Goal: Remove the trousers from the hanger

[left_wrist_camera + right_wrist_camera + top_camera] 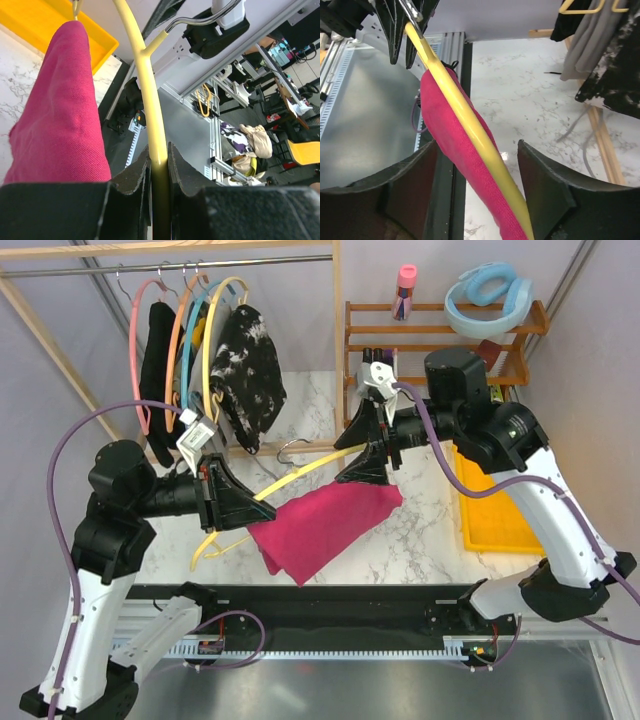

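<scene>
Looking down from the top camera, the thin pale-yellow arched plastic hanger (300,476) is held up over the marble surface (420,540). Its long axis runs from near-left to far-right between the two arms. The left hand (262,502) grips its near-left part. The folded magenta-pink fabric trousers (325,525) drape over it and hang toward the surface between the two hands. The right hand (348,460) sits at the far-right part, nearer the cloth's upper fold, but this view does not show how its jaws stand

From the left wrist camera, the left hand (159,155) is clamped tight on the hanger (150,90), which runs straight away toward the metal hook (200,19). The trousers (60,110) lie just beside it and are not in this grip

The right wrist camera shows what the top view hides. The right hand (480,165) is open, its jaws standing either side of hanger (465,115) and trousers (457,150) together, both running lengthwise away between them. The jaw on the hanger's side is right up against the hanger. The other is at the cloth's edge, and I cannot tell whether it touches. Because both things lie in that gap, the coming move probably has the right hand take them together
</scene>
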Tool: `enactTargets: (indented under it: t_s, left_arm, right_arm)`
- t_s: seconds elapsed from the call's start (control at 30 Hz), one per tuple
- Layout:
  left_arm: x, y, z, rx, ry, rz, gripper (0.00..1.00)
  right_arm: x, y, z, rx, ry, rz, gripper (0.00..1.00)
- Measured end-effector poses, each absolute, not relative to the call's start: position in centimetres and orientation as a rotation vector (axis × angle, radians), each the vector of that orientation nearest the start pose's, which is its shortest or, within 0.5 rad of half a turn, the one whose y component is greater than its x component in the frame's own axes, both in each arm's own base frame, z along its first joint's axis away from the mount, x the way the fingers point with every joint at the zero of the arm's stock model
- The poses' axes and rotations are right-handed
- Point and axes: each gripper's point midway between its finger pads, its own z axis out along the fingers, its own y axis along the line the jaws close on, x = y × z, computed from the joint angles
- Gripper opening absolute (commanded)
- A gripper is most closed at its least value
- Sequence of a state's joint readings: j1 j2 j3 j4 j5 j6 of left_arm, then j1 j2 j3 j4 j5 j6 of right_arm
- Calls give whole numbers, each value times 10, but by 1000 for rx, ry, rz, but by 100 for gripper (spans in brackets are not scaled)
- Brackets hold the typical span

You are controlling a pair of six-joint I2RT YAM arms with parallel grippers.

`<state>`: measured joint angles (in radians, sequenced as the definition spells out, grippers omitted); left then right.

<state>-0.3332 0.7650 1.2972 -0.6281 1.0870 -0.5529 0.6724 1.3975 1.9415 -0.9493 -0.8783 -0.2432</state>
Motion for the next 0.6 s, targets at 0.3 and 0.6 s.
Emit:
enactTargets:
  t_s: [0.3, 0.6]
  left_arm:
    - [73, -202, 421, 733, 1740, -1565, 2]
    - [70, -203, 421, 735, 1744, -1571, 48]
  right_arm:
    - [153, 325, 422, -1458, 1443, 1263, 16]
    - [114, 312, 418, -1430, 1427, 1225, 0]
